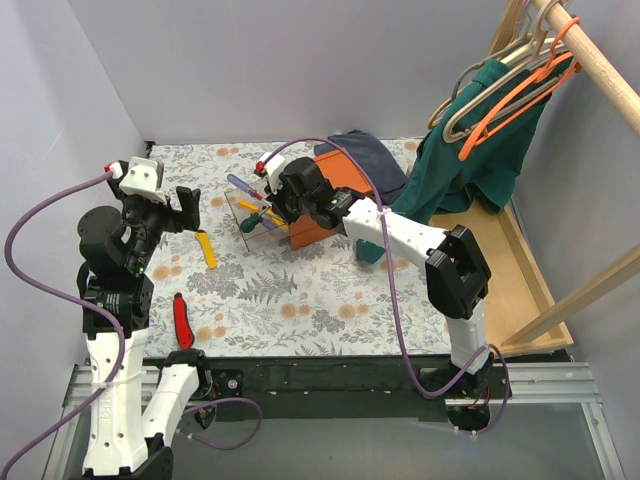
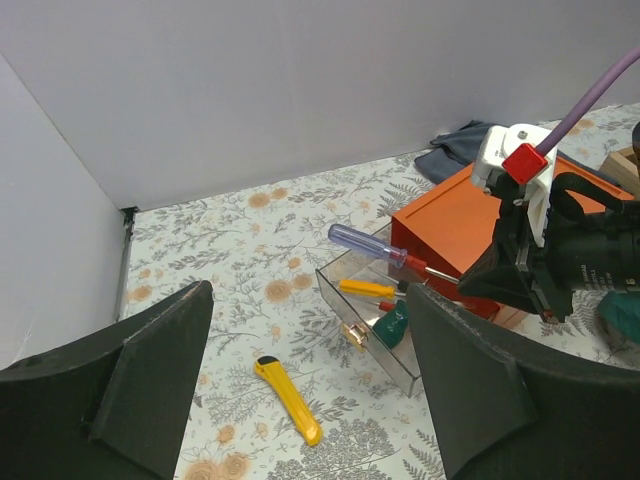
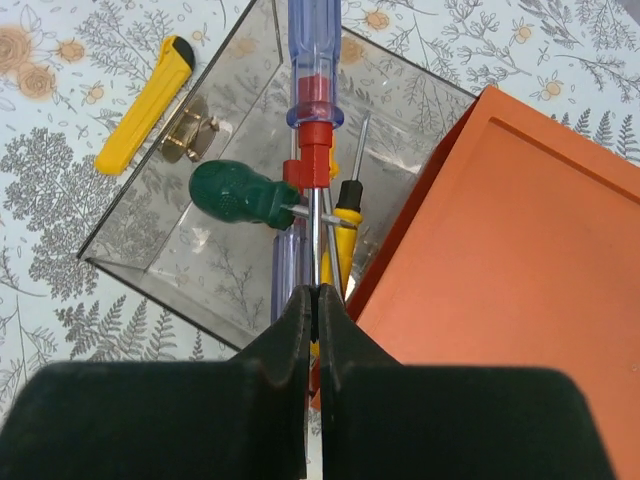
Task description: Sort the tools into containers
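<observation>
1. From above and behind the arms: the right gripper (image 1: 272, 212) is clamped on the thin metal shaft of a screwdriver with a clear blue-and-red handle (image 1: 245, 187). The handle points away from the gripper, over the small clear plastic rectangular box (image 1: 243, 228). The rectangular orange opaque box (image 1: 340, 175) sits just beside this gripper, touching the clear box. The left gripper (image 1: 185, 208) is raised with its fingers spread, holding nothing. A yellow utility knife (image 1: 205, 250) lies on the floral tablecloth (image 1: 300, 290) near this gripper. A chunky red-handled tool (image 1: 183, 320) lies further back, towards the arm's base.

2. From the left wrist: the two black fingers (image 2: 150, 390) stand wide apart. The yellow utility knife (image 2: 288, 400) lies between and beyond them. Further ahead, the clear box (image 2: 330, 290) holds a yellow-handled screwdriver (image 2: 368, 288) and a green-handled screwdriver (image 2: 392, 325). The blue-and-red screwdriver (image 2: 365, 243) is tilted above the box's rim. Pale print on the right arm's black body is too blurred to read.

3. From the right wrist: the fingers (image 3: 290, 330) are pressed together on the metal shaft, and the blue-and-red handle (image 3: 313, 60) lies straight ahead. Under the handle, inside the clear box (image 3: 150, 240), lie the green handle (image 3: 235, 190) and the yellow-handled screwdriver (image 3: 345, 225). The orange box (image 3: 520, 260) lies to the fingers' right, with nothing seen on its flat orange face. The knife (image 3: 145, 105) lies outside the clear box, ahead and to the left.
</observation>
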`<action>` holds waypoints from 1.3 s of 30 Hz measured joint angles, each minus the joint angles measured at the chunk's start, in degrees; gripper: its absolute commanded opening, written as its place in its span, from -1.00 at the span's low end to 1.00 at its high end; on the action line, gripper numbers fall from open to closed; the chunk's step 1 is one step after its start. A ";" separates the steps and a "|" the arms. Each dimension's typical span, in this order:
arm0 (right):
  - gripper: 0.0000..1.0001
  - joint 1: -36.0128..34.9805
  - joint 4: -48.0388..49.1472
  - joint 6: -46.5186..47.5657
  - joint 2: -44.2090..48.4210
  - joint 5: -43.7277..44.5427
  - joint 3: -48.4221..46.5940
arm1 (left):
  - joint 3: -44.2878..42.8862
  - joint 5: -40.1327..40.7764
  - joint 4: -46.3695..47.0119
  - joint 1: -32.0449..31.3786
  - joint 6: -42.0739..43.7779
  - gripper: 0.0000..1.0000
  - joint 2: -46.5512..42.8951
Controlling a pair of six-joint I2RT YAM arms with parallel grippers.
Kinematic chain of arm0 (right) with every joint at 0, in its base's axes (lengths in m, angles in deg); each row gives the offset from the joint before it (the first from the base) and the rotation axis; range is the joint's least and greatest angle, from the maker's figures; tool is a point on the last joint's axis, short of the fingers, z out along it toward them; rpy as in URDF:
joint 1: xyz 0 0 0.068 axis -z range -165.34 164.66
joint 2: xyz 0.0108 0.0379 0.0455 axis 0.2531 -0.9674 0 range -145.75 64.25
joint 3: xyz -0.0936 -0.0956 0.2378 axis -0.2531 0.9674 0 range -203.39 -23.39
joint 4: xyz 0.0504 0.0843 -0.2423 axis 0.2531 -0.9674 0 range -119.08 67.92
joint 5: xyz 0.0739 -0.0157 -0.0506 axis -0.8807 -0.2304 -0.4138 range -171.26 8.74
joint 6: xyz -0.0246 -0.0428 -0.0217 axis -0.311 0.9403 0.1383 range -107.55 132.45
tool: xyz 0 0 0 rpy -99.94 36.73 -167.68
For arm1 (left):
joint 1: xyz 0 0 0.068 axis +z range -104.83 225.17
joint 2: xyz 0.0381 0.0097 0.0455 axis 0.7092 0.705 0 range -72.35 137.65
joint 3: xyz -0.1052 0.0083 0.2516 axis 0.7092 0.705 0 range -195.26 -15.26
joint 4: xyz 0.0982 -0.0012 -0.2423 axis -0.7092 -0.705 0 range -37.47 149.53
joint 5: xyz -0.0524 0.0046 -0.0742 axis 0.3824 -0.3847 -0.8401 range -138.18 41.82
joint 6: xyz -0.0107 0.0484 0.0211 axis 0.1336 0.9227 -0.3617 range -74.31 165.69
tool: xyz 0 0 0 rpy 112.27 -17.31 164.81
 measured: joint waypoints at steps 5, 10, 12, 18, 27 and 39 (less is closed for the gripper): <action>-0.03 0.68 0.04 -0.70 -1.44 -2.08 -1.57 | 0.00 0.13 0.00 0.28 0.22 0.56 0.02; 0.17 0.66 0.15 -2.10 -1.51 -5.29 -1.92 | 0.02 0.11 0.00 0.59 0.26 0.56 0.02; 0.17 0.63 0.09 -2.34 -1.49 -6.19 -1.88 | 0.11 0.09 0.07 0.61 0.24 0.56 0.02; 0.17 0.79 0.00 -2.71 0.55 -6.10 -0.81 | 3.56 -0.37 1.44 0.61 0.22 0.56 -0.09; -0.46 7.08 1.57 0.13 7.34 -4.79 0.74 | 15.72 -2.93 3.93 0.59 -3.30 -0.01 1.38; -0.97 15.58 -0.02 7.43 7.80 -12.37 4.44 | 21.88 -8.00 19.10 0.61 -8.37 -1.00 17.59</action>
